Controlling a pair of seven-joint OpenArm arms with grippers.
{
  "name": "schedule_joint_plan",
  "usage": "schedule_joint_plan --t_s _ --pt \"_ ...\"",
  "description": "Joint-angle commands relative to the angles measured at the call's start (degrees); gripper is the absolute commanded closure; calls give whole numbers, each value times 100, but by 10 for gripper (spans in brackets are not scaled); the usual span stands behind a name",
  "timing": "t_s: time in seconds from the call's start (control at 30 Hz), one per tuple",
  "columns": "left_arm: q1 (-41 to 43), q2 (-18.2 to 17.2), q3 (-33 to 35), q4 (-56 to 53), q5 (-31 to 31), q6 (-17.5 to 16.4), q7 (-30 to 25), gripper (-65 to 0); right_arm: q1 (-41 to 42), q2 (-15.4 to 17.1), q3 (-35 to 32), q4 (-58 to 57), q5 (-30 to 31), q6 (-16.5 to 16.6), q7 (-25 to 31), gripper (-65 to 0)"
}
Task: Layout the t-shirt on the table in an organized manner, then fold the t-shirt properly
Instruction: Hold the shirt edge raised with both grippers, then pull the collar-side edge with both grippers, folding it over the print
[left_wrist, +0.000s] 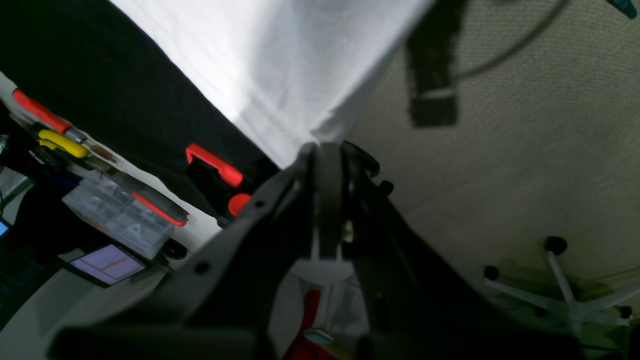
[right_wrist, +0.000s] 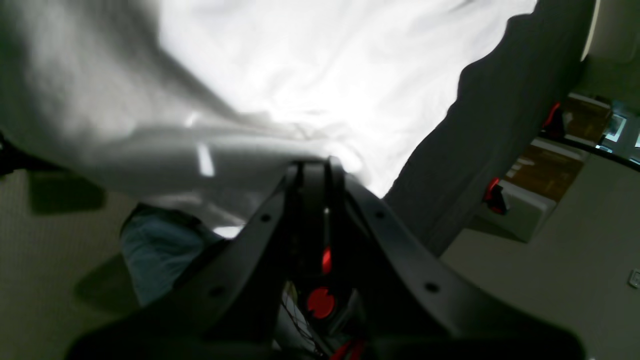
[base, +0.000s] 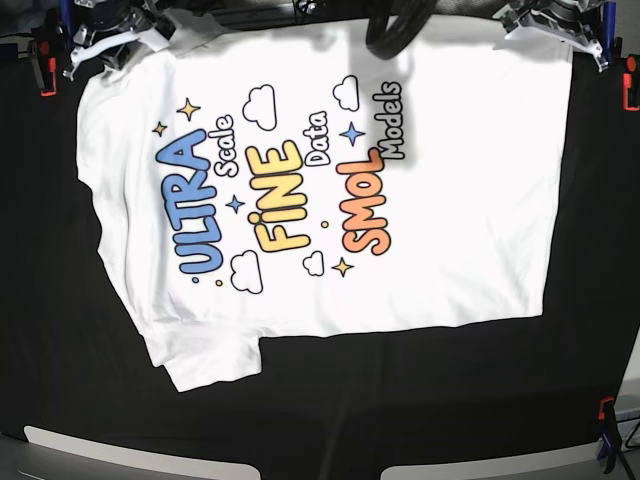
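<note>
Black cloth covers the table (base: 420, 390), and nearest us its bare front strip runs below the t-shirt (base: 330, 190). We see the shirt spread flat, print up, lettering turned sideways, one sleeve reaching toward the front left. Farther back, along the far edge, our right gripper (right_wrist: 315, 167) sits pinched shut on a white fold at the shirt's sleeve end. Our left gripper (left_wrist: 327, 145) is clamped tight on the white hem corner, just beside a red clamp (left_wrist: 215, 167).
</note>
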Motion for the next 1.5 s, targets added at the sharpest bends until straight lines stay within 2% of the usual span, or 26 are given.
schedule_joint_plan --t_s 0.0,0.2,0.43,0.5,0.63,0.7,0.9,1.13,1.47 --pt "35 -79 -33 96 122 44 77 0 -2 74 26 140 -70 -87 -28 0" --pt "35 -79 -33 96 855 219 249 0 284 74 26 181 -66 -332 -280 0" --pt "35 -79 -33 96 999 219 151 0 796 74 26 181 24 -448 -315 0" --pt "35 -79 -33 96 997 219 -157 0 962 74 26 181 144 -450 -315 0" --pt "0 -76 -33 96 973 221 -1399 0 1320 74 28 181 437 -446 -315 0" --pt "-155 -76 -31 94 846 243 -1676 0 1504 74 28 181 535 -442 -315 0" --pt "-942 -79 -33 94 479 503 -1521 0 2057 72 31 181 754 -435 -321 0" --pt "-1624 -76 -33 61 385 778 -1113 0 2605 -4 33 153 1228 -199 -365 0" --pt "-2179 -79 -33 55 192 822 -1123 0 3064 -291 39 149 1504 -181 -520 0"
